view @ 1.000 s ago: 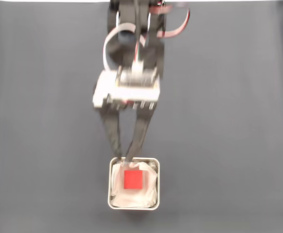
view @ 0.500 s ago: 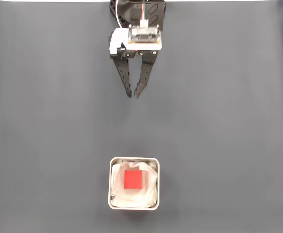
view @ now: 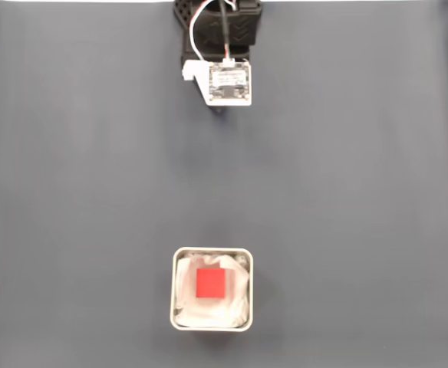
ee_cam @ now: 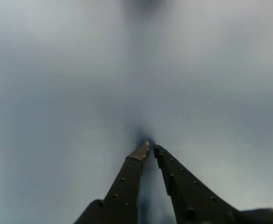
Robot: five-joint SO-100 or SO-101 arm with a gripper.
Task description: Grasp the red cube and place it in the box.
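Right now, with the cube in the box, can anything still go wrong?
Not much, probably. The cube lies inside the box on crumpled white lining, so a bump to the box might tip it askew. The gripper is nearly shut with nothing between its fingers, close above the grey mat; if the arm dips lower it might scrape or snag the mat. The arm is at the far edge of the fixed view, well away from the box, so knocking it looks unlikely.

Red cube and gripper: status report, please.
Gripper shut, empty, near the arm base. Small matte red cube inside the white-lined metallic box. Nothing in the way.
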